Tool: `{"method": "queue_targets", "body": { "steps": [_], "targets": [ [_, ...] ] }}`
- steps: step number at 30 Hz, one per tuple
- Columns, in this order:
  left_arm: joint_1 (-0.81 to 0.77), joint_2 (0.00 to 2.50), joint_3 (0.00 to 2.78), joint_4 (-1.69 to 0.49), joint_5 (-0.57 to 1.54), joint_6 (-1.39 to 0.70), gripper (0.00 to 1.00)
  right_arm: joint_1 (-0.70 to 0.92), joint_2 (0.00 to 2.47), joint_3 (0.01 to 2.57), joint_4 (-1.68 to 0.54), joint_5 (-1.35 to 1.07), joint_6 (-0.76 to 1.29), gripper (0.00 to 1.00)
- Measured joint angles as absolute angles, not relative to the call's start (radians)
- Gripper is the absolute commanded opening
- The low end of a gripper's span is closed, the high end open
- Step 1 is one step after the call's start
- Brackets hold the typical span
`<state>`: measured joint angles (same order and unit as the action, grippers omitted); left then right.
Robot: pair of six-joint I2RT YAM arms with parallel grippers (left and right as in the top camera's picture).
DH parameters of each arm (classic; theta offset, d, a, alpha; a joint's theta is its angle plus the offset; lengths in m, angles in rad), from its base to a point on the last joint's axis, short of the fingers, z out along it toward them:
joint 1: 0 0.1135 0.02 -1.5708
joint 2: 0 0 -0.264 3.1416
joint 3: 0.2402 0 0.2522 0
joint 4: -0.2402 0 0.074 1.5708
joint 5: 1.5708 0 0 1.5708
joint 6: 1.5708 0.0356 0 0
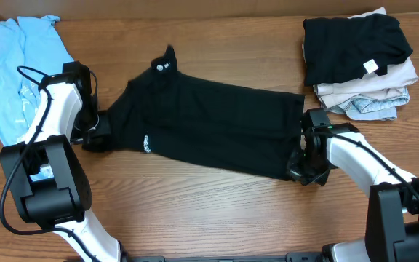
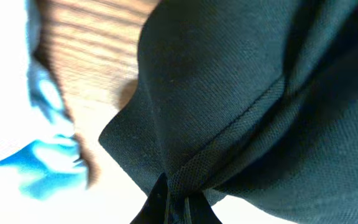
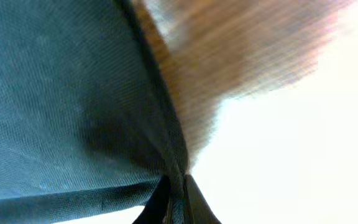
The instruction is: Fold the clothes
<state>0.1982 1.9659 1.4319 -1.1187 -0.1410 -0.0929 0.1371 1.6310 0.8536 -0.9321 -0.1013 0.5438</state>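
A large black T-shirt (image 1: 209,127) with small white logo lettering lies stretched across the middle of the table. My left gripper (image 1: 97,135) is shut on its left end; the wrist view shows black cloth (image 2: 241,93) pinched between the fingers (image 2: 178,202). My right gripper (image 1: 302,166) is shut on its right lower corner; black cloth (image 3: 61,93) runs into the fingers (image 3: 178,199). A light blue tee (image 1: 24,69) lies crumpled at the far left, and it also shows in the left wrist view (image 2: 45,155).
A stack of folded clothes (image 1: 358,62), black on top of beige and pale pieces, sits at the back right. The wooden table (image 1: 217,211) shows bare in front of the shirt. A black cable loops over the left arm (image 1: 49,109).
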Motion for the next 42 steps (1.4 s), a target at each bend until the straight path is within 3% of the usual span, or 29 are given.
{"method": "queue_targets", "body": {
  "steps": [10,15,18,20,21,23,28,30,36,42],
  "targets": [
    [0.198,1.966,1.434,-1.103,-0.244,-0.078,0.15,0.067,1.631,0.918,-1.015,-0.101,0.509,0.04],
    [0.198,1.966,1.434,-1.103,-0.271,-0.073,0.32,0.012,1.631,0.918,-1.083,-0.096,0.481,0.04],
    [0.198,1.966,1.434,-1.103,-0.275,-0.072,0.36,-0.011,1.631,0.918,-1.124,-0.090,0.470,0.04],
    [0.198,1.966,1.434,-1.103,-0.274,-0.070,0.43,-0.018,1.631,0.918,-1.132,-0.089,0.470,0.18],
    [0.198,1.966,1.434,-1.103,-0.274,-0.070,0.45,-0.020,1.631,0.918,-1.135,-0.088,0.471,0.36],
    [0.198,1.966,1.434,-1.103,-0.274,-0.074,0.55,-0.020,1.631,0.918,-1.143,-0.077,0.467,0.61],
    [0.198,1.966,1.438,-1.112,-0.265,-0.075,0.78,-0.020,1.631,0.925,-1.158,-0.064,0.455,0.64],
    [0.198,1.966,1.465,-1.148,-0.254,-0.075,0.99,-0.020,1.632,0.960,-1.183,-0.063,0.451,0.67],
    [0.198,1.971,1.707,-1.307,-0.198,-0.066,1.00,-0.021,1.629,1.218,-1.329,-0.072,0.389,0.73],
    [0.191,1.971,1.985,-1.288,0.059,0.028,1.00,-0.015,1.615,1.464,-1.332,-0.120,0.285,0.75]
  ]
}}
